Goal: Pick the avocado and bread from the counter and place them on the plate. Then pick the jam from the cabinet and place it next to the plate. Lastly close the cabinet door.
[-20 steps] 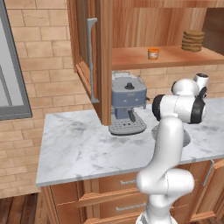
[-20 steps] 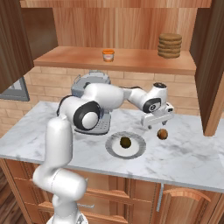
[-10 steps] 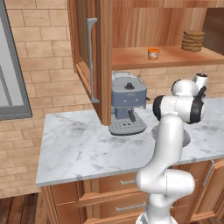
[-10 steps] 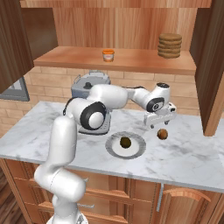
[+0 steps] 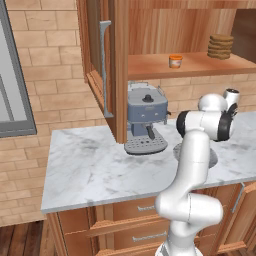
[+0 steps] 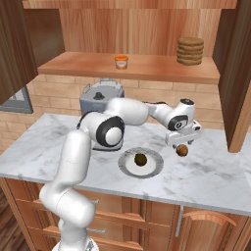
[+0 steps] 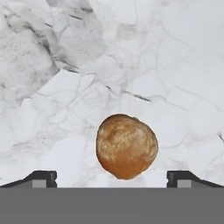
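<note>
Gripper (image 6: 182, 144): stood over the marble counter (image 6: 215, 176), jaws wide apart and clamped on nothing; in the hand view the two dark fingertips (image 7: 41, 178) sat far apart at 7 and 5 o'clock.

Bread (image 7: 127, 146): a round brown roll, lay on the counter between the fingertips in the hand view, touching neither. In the right base view the bread (image 6: 182, 150) sat just below the gripper, at 3 o'clock from the plate and apart from its rim.

Plate (image 6: 128, 165): grey, round, on the counter near its front edge.

Avocado (image 6: 140, 159): small dark item resting at the plate's centre; shape too small to make out further.

Jam (image 6: 121, 62): small jar with an orange lid and pale body, upright on the cabinet shelf (image 6: 152, 66), at 11 o'clock from the plate.

Stack of flat brown discs (image 6: 190, 50): on the same shelf, well apart from the jam, at 3 o'clock from it; possibly cookies or coasters.

Coffee machine (image 5: 146, 122): blue-grey, on the counter under the shelf.

Cabinet door (image 5: 97, 47): swung open, with a pale vertical handle (image 5: 105, 50).
</note>
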